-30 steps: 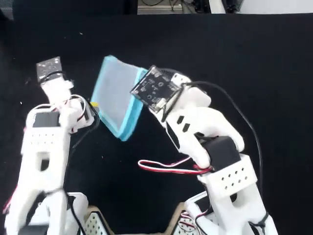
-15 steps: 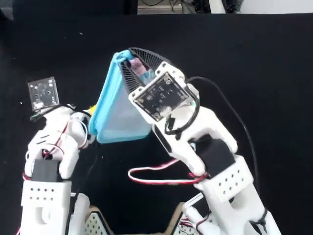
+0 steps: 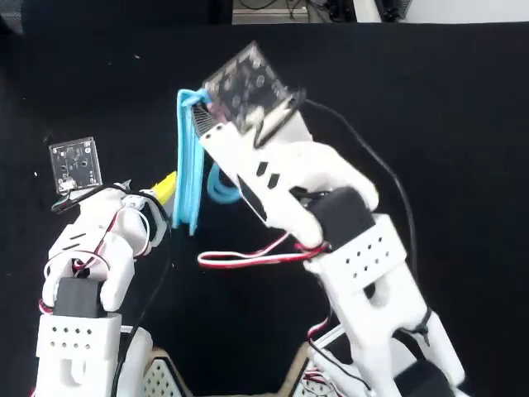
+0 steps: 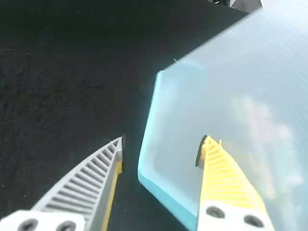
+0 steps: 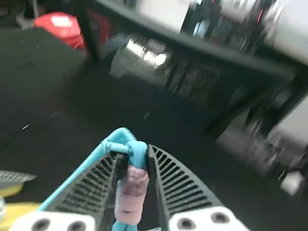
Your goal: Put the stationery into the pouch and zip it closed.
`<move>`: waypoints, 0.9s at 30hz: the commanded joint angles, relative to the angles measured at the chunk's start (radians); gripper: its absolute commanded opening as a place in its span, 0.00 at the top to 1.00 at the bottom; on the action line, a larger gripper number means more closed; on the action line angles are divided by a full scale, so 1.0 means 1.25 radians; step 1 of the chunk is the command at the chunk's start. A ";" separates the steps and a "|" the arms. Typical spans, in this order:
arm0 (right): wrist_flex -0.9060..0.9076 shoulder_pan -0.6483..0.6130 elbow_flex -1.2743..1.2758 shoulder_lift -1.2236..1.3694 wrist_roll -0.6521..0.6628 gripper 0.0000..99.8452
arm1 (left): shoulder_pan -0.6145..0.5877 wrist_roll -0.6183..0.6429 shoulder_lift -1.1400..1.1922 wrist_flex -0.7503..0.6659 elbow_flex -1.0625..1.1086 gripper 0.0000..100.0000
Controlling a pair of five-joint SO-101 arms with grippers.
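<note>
Two arms over the black tabletop (image 3: 430, 99), high view: the right gripper (image 3: 202, 112) is raised and holds the blue pouch (image 3: 188, 165) by its top corner. The pouch hangs edge-on as a thin upright strip above the left half of the tabletop, about midway between the far and near edges. A blue loop (image 3: 219, 186) curls just beside the strip, against the right arm. The left gripper (image 3: 165, 188) sits at the lower part of the strip, yellow tip close to the pouch; contact cannot be told. Left wrist view: the left gripper (image 4: 162, 139) has its jaws apart. The grey finger (image 4: 91, 183) lies over bare tabletop (image 4: 57, 72); the yellow finger (image 4: 221, 178) lies across the clear face of the pouch (image 4: 240, 86). The blue-edged rounded corner of the pouch falls between the two fingers. A pale patch shows through the face; what it is cannot be told. Right wrist view: the right gripper (image 5: 134, 150) is clamped on the blue corner of the pouch (image 5: 118, 137), fingers drawn close together. A pink piece (image 5: 130, 192) is pinched between them just below the corner. The dark tabletop (image 5: 48, 96) lies beyond.
</note>
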 commanded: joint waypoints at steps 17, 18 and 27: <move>0.309 -0.142 -0.503 0.273 0.017 0.99 | 0.121 -0.070 -0.011 0.009 -0.004 0.75; 0.346 -0.141 -0.504 0.272 0.055 0.99 | 0.129 -0.075 -0.012 0.011 -0.002 0.75; 0.491 -0.135 -0.494 0.208 0.184 0.99 | 0.195 -0.079 -0.012 0.012 0.001 0.74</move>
